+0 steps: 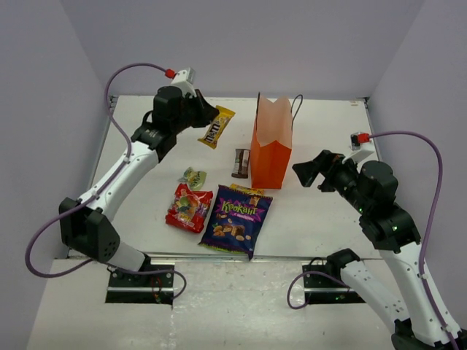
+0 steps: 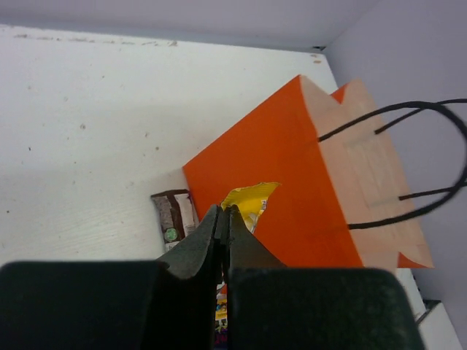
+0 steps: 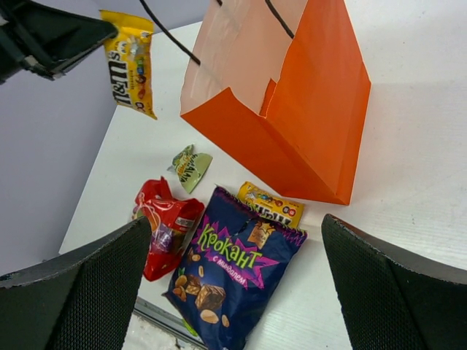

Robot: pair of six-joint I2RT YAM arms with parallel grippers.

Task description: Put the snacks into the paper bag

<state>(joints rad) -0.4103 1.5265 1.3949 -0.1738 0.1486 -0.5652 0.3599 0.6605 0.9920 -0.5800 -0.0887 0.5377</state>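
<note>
Left arm (image 1: 120,175): stretched far forward, wrist high, likely to clear the rim of the paper bag (image 1: 271,149).
Right arm (image 1: 390,219): bent; right claw (image 1: 310,175) gapes empty just beside the bag, idle and clear of it.
Paper bag: upright on the bench (image 1: 328,211), mouth up.
Small yellow pack (image 1: 217,127): aloft left of the bag, pinched in the closed left claw (image 1: 211,115).

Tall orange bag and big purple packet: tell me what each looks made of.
Tall orange bag: paper with a matte finish. It stands on its own with crisp folded creases and a pale, uncoated-looking inside.
Big purple packet: probably glossy plastic film. It shows printed nut pictures, soft wrinkles and a zigzag-cut end seam. A foil lining cannot be ruled out.
</note>
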